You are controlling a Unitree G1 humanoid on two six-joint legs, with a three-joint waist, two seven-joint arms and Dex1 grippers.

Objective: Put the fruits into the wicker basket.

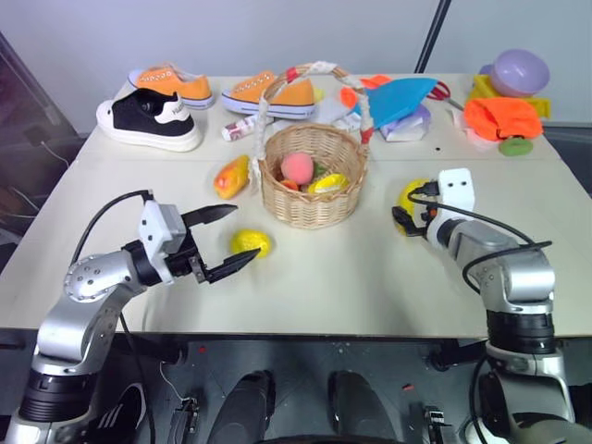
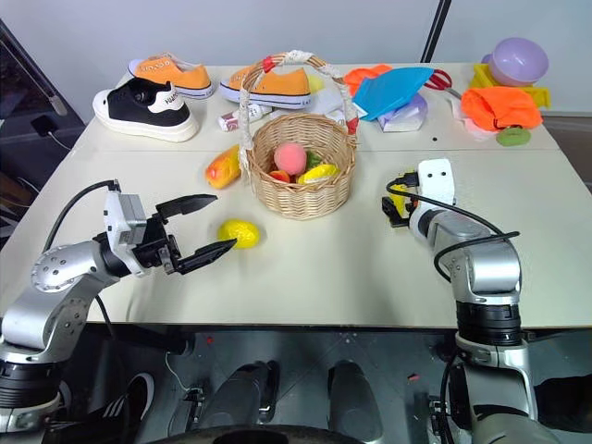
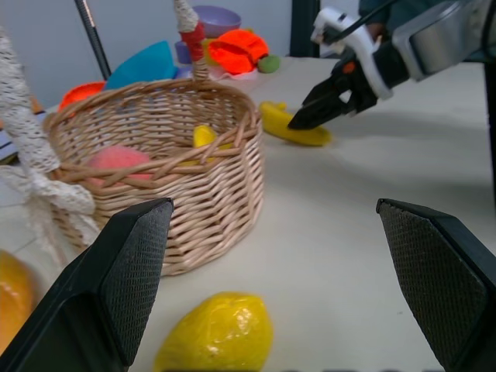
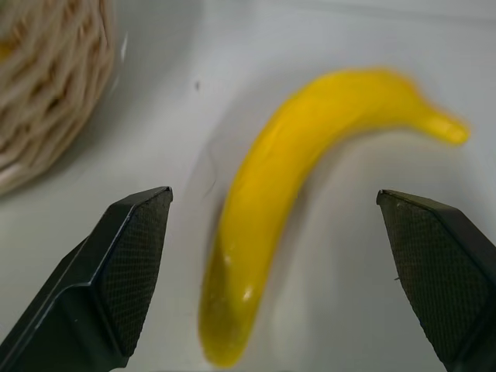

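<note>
The wicker basket point(image 1: 311, 209) stands mid-table with a pink peach point(image 1: 297, 166) and a yellow fruit point(image 1: 328, 183) inside. A mango point(image 1: 231, 178) lies against its left side. The lemon point(image 1: 251, 242) lies on the table in front of it, just ahead of my left gripper point(image 1: 246, 232), which is open and level, apart from the lemon point(image 3: 217, 337). To the right of the basket, my open right gripper point(image 4: 273, 194) points down at the banana point(image 4: 287, 186), its fingers on either side and not touching it.
Along the back edge sit a black-and-white sneaker point(image 1: 148, 118), two orange sneakers point(image 1: 277, 92), a blue cloth point(image 1: 400, 97), an orange cloth point(image 1: 501, 117) and a purple bowl point(image 1: 520, 70). Bare tabletop point(image 1: 342, 277) runs between the two grippers.
</note>
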